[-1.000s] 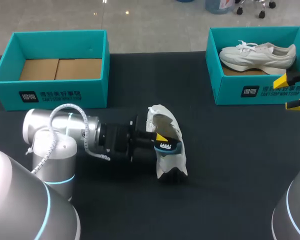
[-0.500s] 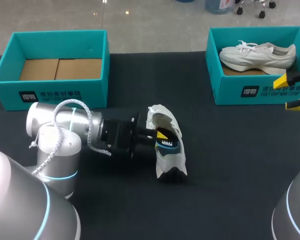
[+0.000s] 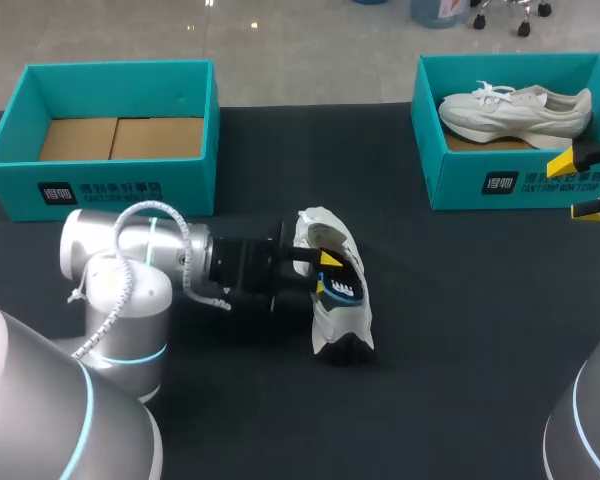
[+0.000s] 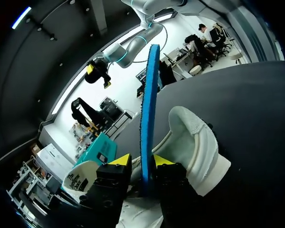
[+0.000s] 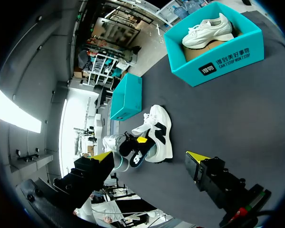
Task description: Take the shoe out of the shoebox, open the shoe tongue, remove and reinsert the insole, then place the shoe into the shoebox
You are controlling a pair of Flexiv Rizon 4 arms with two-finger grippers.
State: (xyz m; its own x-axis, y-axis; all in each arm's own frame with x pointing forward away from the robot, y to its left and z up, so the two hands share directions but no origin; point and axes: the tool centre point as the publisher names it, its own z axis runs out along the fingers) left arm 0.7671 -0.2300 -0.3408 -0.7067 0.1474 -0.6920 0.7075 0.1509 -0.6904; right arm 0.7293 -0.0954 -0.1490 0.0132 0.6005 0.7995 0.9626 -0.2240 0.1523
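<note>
Now we hold the blue insole clamped in our left gripper, at the opening of the white shoe, which lies on the table near its middle, well apart from the far left shoebox. Our right gripper hangs spread apart at the right edge, just beside the far right shoebox, which holds a second shoe.

A dark surface fills most of the frame. At its upper right, near the far edge, stands an open teal box with black print on its front wall. A white sneaker with white laces lies inside it lengthwise, on brown cardboard.
</note>
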